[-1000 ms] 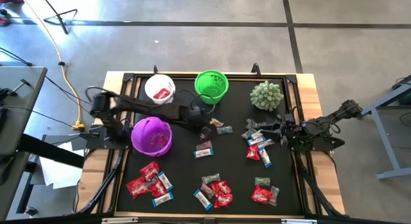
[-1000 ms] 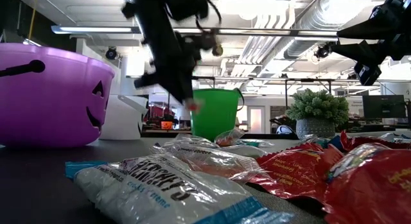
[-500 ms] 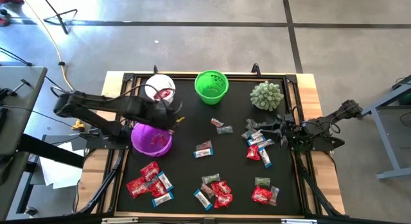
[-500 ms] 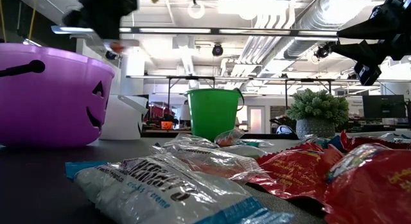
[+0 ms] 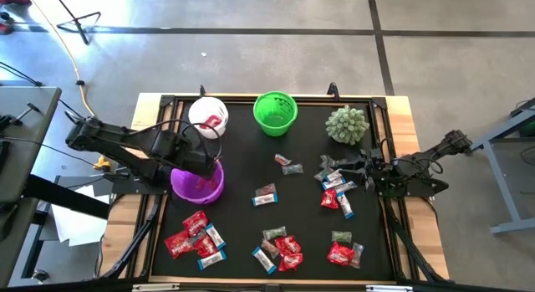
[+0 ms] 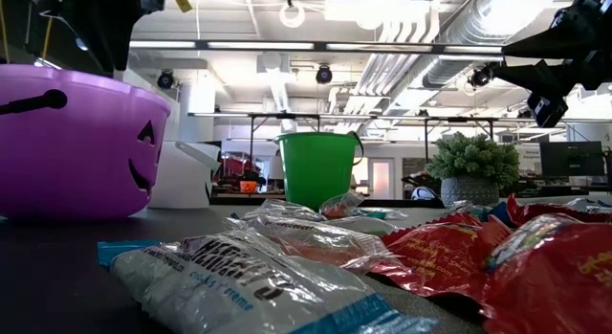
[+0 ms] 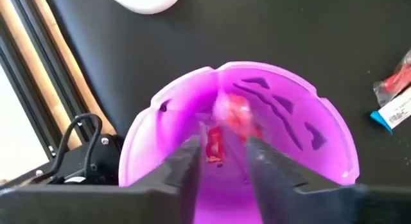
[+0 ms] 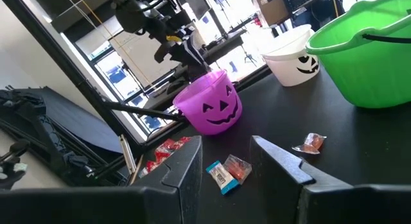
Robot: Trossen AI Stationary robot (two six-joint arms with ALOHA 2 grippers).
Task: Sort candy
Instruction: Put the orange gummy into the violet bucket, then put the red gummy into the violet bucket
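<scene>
Three plastic buckets, purple [image 5: 198, 180], white [image 5: 208, 115] and green [image 5: 275, 112], stand on the black matte surface [image 5: 242, 171] framed by pale wood, over a grey concrete floor [image 5: 251, 41]; the low view shows a ceiling with pipes and strip lights. One silvery wrapper close to the low camera reads "HERSHEY'S" [image 6: 239, 267]. Small shiny red, brown and blue-white wrapped candy [image 5: 280, 250] lies scattered in clusters along the near edge and at the right. The left end effector [image 7: 218, 160] hangs over the purple bucket, fingers parted, a red piece between them. The right end effector [image 8: 225, 161] waits open by the right-hand cluster.
</scene>
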